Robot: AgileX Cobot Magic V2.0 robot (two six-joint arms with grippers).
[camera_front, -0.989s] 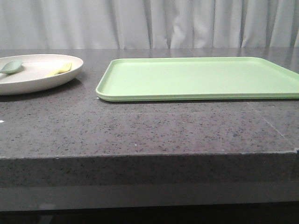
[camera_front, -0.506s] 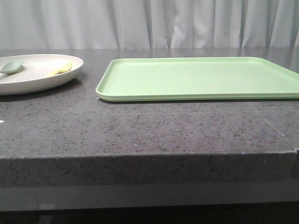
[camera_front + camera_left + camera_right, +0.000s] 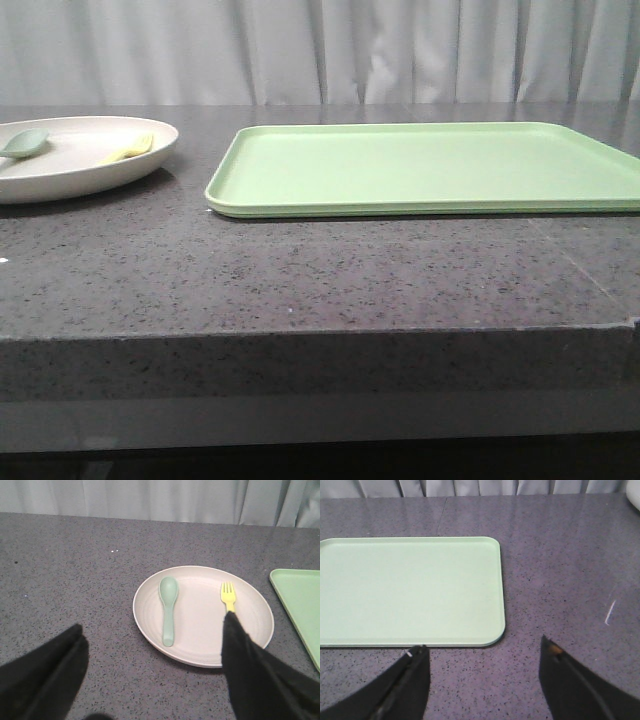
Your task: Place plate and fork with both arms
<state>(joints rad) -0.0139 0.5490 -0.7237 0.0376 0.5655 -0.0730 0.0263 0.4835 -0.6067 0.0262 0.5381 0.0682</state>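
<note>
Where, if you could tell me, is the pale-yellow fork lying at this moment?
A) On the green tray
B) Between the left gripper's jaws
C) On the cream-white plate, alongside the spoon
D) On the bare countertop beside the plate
C: the left wrist view shows the fork lying on the plate apart from the spoon, while the tray holds nothing and both grippers are open and hold nothing.

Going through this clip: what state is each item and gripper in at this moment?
Plate: flat on the table, left of the tray, holding the spoon and fork.
Fork: lying in the plate, handle partly hidden by a gripper finger.
Spoon: lying in the plate, apart from the fork.
Tray: flat on the table, nothing on it.
Left gripper: open, holding nothing.
Right gripper: open, holding nothing.
</note>
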